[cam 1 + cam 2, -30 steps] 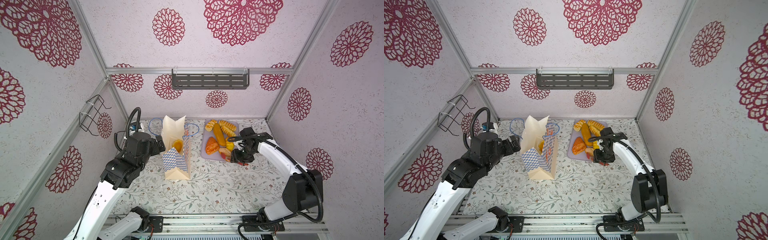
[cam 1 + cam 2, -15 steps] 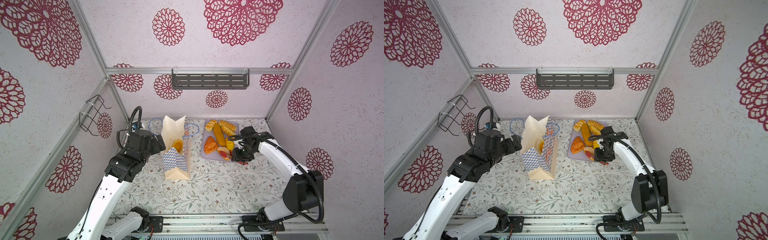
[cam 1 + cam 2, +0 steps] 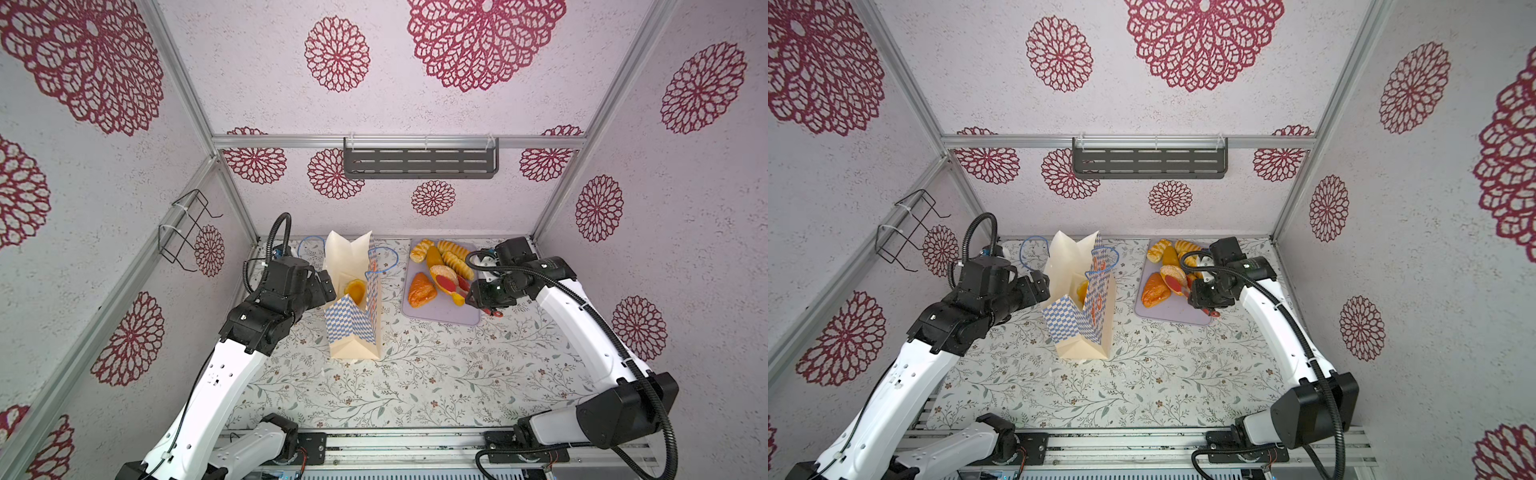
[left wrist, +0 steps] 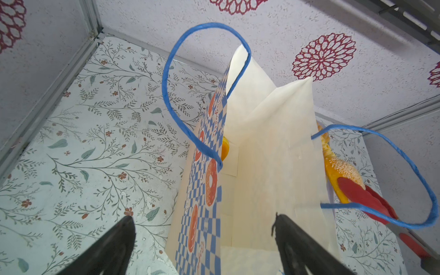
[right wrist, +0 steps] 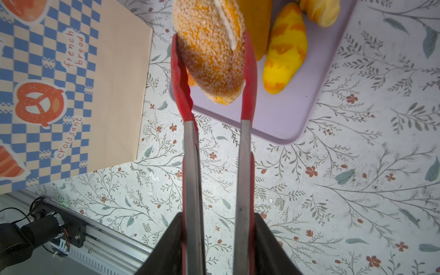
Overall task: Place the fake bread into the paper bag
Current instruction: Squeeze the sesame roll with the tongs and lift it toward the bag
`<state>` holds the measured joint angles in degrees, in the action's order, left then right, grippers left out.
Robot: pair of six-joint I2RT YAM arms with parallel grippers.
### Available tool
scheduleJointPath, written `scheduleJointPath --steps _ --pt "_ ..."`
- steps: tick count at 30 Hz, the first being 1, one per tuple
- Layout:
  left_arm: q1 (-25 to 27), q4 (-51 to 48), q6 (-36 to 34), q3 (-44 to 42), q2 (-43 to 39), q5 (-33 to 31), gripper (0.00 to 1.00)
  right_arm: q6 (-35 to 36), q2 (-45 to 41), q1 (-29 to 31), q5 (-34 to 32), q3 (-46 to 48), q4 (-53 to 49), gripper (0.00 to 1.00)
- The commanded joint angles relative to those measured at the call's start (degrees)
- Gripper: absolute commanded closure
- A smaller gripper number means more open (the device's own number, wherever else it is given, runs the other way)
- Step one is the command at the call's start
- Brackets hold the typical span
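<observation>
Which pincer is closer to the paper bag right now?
Left. The left pincer is open right beside the paper bag; the right pincer is farther off at the lilac tray, squeezing the red tongs.

The red tongs (image 5: 190, 154) in the right gripper (image 5: 217, 223) have closed on the crumbed bun (image 5: 212, 50) and carried it from the 5 o'clock corner of the lilac tray (image 5: 281, 114) to its middle. The left gripper (image 4: 204, 221) has crept toward 3 o'clock, nearer the paper bag (image 3: 353, 328).
</observation>
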<state>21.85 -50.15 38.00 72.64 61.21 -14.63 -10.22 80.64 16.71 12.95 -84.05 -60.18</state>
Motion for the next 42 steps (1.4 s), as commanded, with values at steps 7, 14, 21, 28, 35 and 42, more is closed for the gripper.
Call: scheduleJointPath --steps 7,14,21,28,35,42 --pt "-0.35 2.15 1.22 -2.24 0.09 1.27 0.18 -4.77 -2.0 -0.01 8.0 -12.06 5.24 0.57" --pt "-0.33 2.85 1.48 -3.2 -0.12 1.19 0.25 -9.67 0.06 0.83 15.61 -21.77 11.47 0.58" --pt "-0.35 4.07 2.18 -4.51 -0.14 1.35 0.35 -11.65 4.4 9.15 16.54 -28.6 13.78 0.58" --pt "-0.37 5.01 2.66 -6.32 -0.35 1.01 0.38 -12.81 7.89 16.03 15.91 -30.53 15.32 0.59" --pt "-0.4 5.86 2.98 -7.85 -0.55 1.17 0.47 -13.16 11.46 21.61 15.6 -31.85 15.72 0.59" --pt "-0.4 6.82 3.01 -8.74 -1.55 1.1 0.61 -12.02 12.87 23.63 14.12 -31.9 13.55 0.58"
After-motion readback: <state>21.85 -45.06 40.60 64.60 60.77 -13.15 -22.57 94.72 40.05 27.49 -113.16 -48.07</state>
